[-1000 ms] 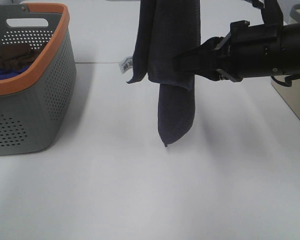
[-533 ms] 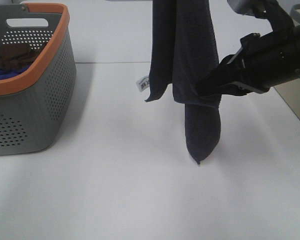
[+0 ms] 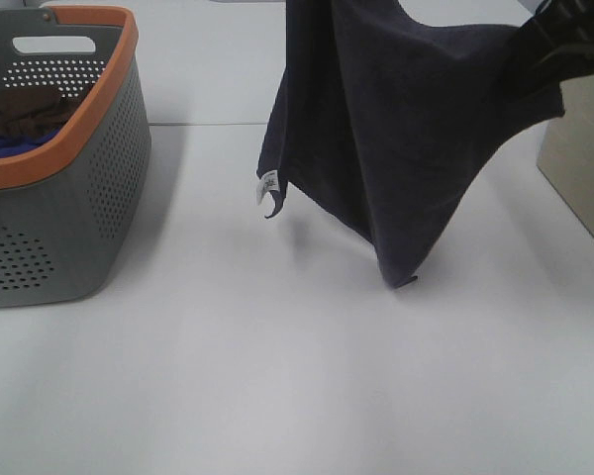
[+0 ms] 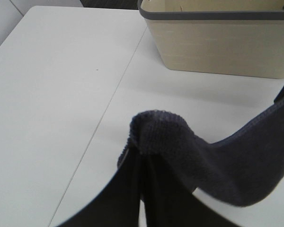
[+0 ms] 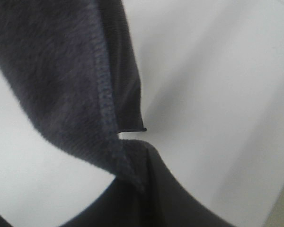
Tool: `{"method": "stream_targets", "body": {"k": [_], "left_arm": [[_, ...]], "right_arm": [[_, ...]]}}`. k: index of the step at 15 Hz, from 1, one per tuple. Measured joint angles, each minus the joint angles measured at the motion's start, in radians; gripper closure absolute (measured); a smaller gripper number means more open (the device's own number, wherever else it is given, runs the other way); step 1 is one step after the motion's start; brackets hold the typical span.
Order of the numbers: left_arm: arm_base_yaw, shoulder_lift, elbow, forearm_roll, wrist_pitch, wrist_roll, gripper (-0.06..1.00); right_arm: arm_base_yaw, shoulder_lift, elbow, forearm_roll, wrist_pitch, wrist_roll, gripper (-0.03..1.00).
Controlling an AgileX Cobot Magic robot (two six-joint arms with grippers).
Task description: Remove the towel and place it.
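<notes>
The dark navy-grey towel [image 3: 406, 139] hangs spread out above the white table, with its lowest corner just over the surface. Its white tag [image 3: 268, 185] dangles at the left lower corner. My right gripper [image 3: 559, 45] at the upper right is shut on one top corner of the towel [image 5: 75, 71]. The right wrist view shows the dark fingers [image 5: 137, 177] pinching the hem. My left gripper [image 4: 142, 163] is shut on the other top corner of the towel [image 4: 165, 132]. It is above the top edge of the exterior view.
A grey basket with an orange rim [image 3: 109, 109] stands at the left, holding a brown cloth [image 3: 25, 109] and a bright blue cloth [image 3: 5, 145]. A beige bin [image 3: 584, 168] stands at the right table edge; it also shows in the left wrist view [image 4: 217, 42].
My right gripper has moved up and to the right with a towel corner. The towel has gone from a narrow hanging bundle to a wide spread sheet.
</notes>
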Motion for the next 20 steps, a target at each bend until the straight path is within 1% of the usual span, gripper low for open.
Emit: {"method": "stream_targets", "body": {"k": [1,2,3,4,7,9,10,11,12,14,15,16,19,20], "left_arm": [[0.000,0.001,0.000,0.033,0.001,-0.001,0.94],[0.000,0.005,0.000,0.083,-0.006,-0.001,0.94],[0.000,0.011,0.000,0.130,-0.024,-0.007,0.94],[0.000,0.017,0.000,0.161,-0.049,-0.018,0.94],[0.000,0.037,0.000,0.198,-0.096,-0.061,0.94],[0.000,0.051,0.000,0.235,-0.161,-0.108,0.94],[0.000,0.057,0.000,0.249,-0.177,-0.118,0.94],[0.000,0.069,0.000,0.280,-0.214,-0.142,0.94],[0.000,0.085,0.000,0.307,-0.241,-0.168,0.94],[0.000,0.132,0.000,0.404,-0.313,-0.252,0.94],[0.004,0.155,0.000,0.434,-0.343,-0.272,0.94],[0.016,0.177,0.000,0.446,-0.389,-0.296,0.94],[0.086,0.242,0.000,0.460,-0.566,-0.364,0.94],[0.096,0.247,0.000,0.462,-0.597,-0.371,0.94]], "right_arm": [[0.000,0.000,-0.030,-0.052,0.004,0.014,0.97],[0.000,0.000,-0.050,-0.105,0.002,0.020,0.97],[0.000,0.000,-0.057,-0.159,-0.011,0.022,0.97],[0.000,0.000,-0.058,-0.208,-0.047,0.029,0.97],[0.000,0.000,-0.060,-0.310,-0.223,0.085,0.97],[0.000,0.007,-0.060,-0.376,-0.370,0.116,0.97],[0.000,0.015,-0.060,-0.386,-0.409,0.117,0.97],[0.000,0.037,-0.061,-0.405,-0.475,0.117,0.97],[0.000,0.067,-0.069,-0.411,-0.513,0.118,0.97],[0.000,0.191,-0.117,-0.441,-0.604,0.118,0.97],[0.000,0.241,-0.151,-0.454,-0.638,0.118,0.97],[0.000,0.287,-0.191,-0.469,-0.667,0.118,0.97],[0.000,0.423,-0.324,-0.487,-0.745,0.118,0.97],[0.000,0.445,-0.347,-0.488,-0.758,0.119,0.97]]}}
